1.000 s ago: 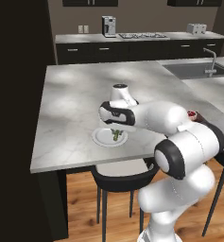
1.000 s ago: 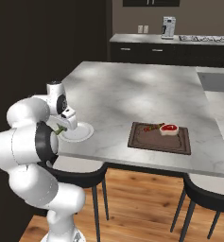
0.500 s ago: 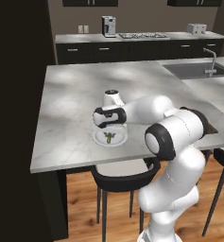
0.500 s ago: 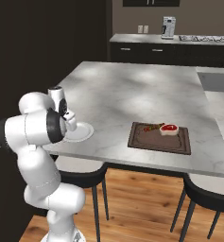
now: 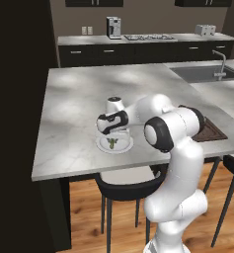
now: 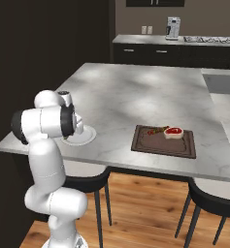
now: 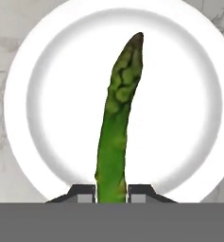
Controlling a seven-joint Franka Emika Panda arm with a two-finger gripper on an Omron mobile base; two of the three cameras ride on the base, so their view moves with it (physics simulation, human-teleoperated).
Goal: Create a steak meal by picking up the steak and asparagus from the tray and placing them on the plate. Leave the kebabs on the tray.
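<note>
Since the earlier frame the arm has swung further over the plate [image 5: 115, 145]. The end effector [image 7: 111, 191] pinches the asparagus [image 7: 118, 118] directly above the plate's centre; release appears imminent. The steak [image 6: 173, 132] remains on the tray [image 6: 160, 146], beside the kebabs.

A home kitchen: marble island [image 5: 79, 113], sink [image 5: 202, 73] (with faucet), stovetop [image 5: 143, 37], coffee machine [image 5: 113, 27], dark cabinets [image 5: 153, 52].
</note>
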